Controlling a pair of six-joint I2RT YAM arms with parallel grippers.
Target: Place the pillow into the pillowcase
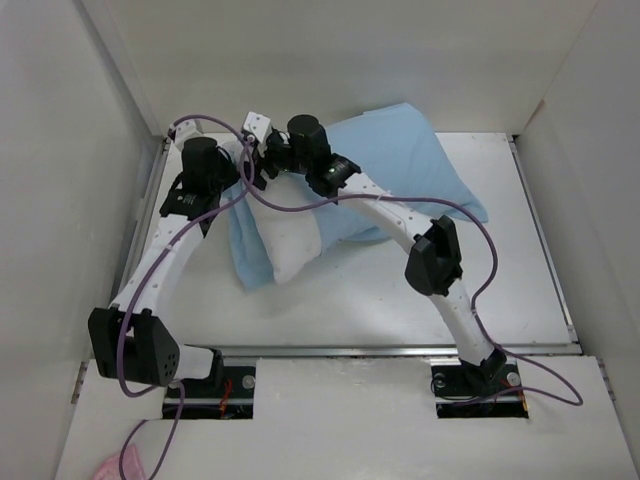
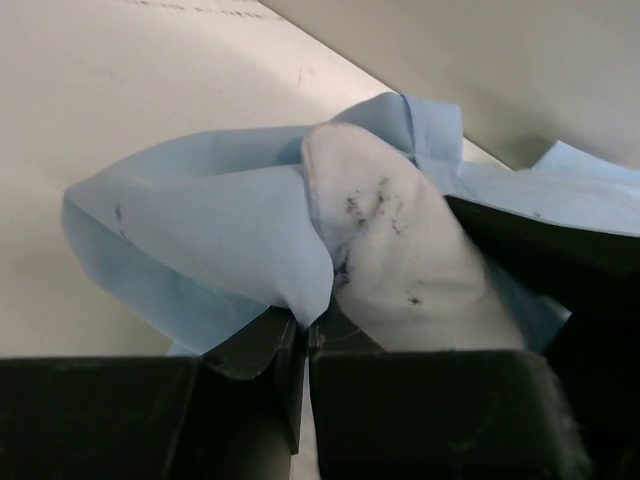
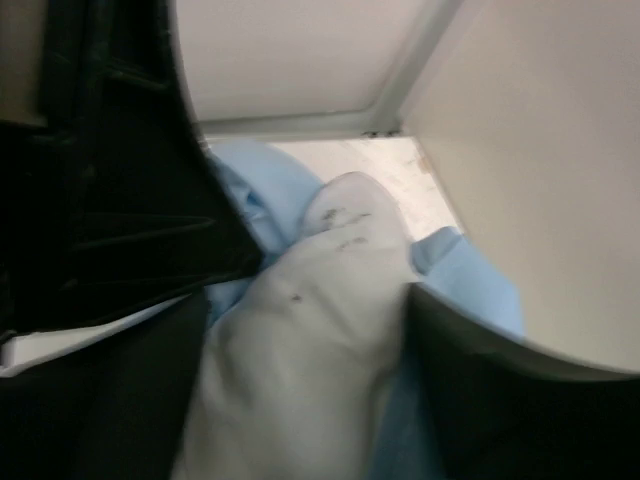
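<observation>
The light blue pillowcase (image 1: 400,170) lies bunched at the back middle of the table. The white pillow (image 1: 295,245) sticks out of its near left end. My left gripper (image 1: 243,172) is at the case's left edge, shut on a fold of the pillowcase (image 2: 200,230) where the fabric enters the jaws (image 2: 305,325). Just beyond that fold, a speckled corner of the pillow (image 2: 390,240) pokes out. My right gripper (image 1: 266,160) meets the left one there. The right gripper (image 3: 300,380) stands open, its dark fingers (image 3: 500,400) on either side of the pillow corner (image 3: 320,300).
White enclosure walls (image 1: 60,200) close in the left, back and right. A metal rail (image 1: 400,350) runs along the table's near edge. Purple cables (image 1: 300,205) loop over the pillow and arms. A pink object (image 1: 115,465) lies at the bottom left, off the table.
</observation>
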